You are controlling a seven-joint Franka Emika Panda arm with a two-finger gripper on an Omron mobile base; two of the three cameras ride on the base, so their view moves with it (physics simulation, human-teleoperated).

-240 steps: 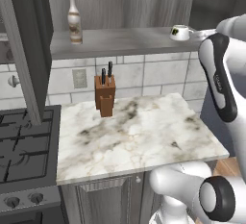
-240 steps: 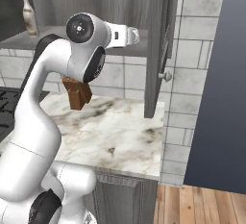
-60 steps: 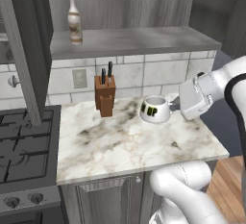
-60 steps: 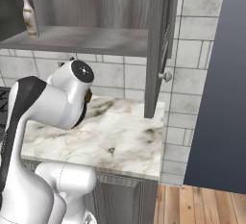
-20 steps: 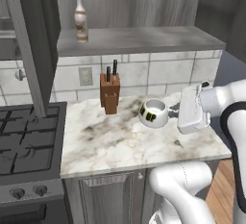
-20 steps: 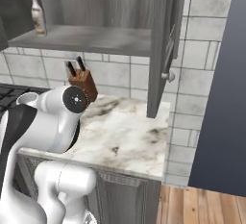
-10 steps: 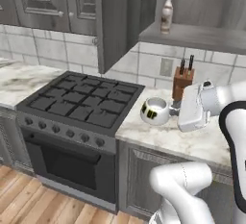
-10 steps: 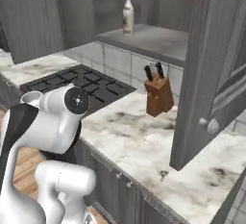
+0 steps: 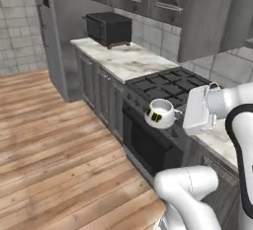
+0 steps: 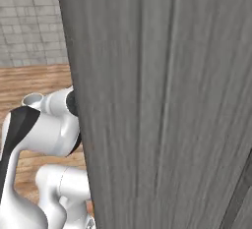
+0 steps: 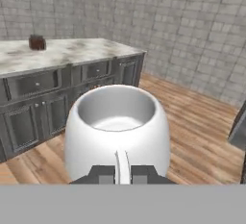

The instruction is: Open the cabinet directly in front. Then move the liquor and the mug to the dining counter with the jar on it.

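Since half a second ago the base has swung round, so both base views have shifted: the open cabinet shelf with the bottle and the knife block has passed out of the left base view, which now looks along a wooden floor (image 9: 54, 140) to a stove (image 9: 170, 83) and a dark toaster oven (image 9: 108, 28) on a marble bench (image 9: 121, 62). A grey wood-grain door (image 10: 162, 100) now stands close in front of the right base camera. Relative to the arm, the mug (image 9: 159, 113) keeps its place, upright in the air in front of the stove's edge. The claw (image 11: 123, 174) is clenched on the mug's handle. Beyond the mug in the hand view stands a long marble bench (image 11: 72, 50) on grey drawers, with a small jar (image 11: 37, 42) near its far left end.
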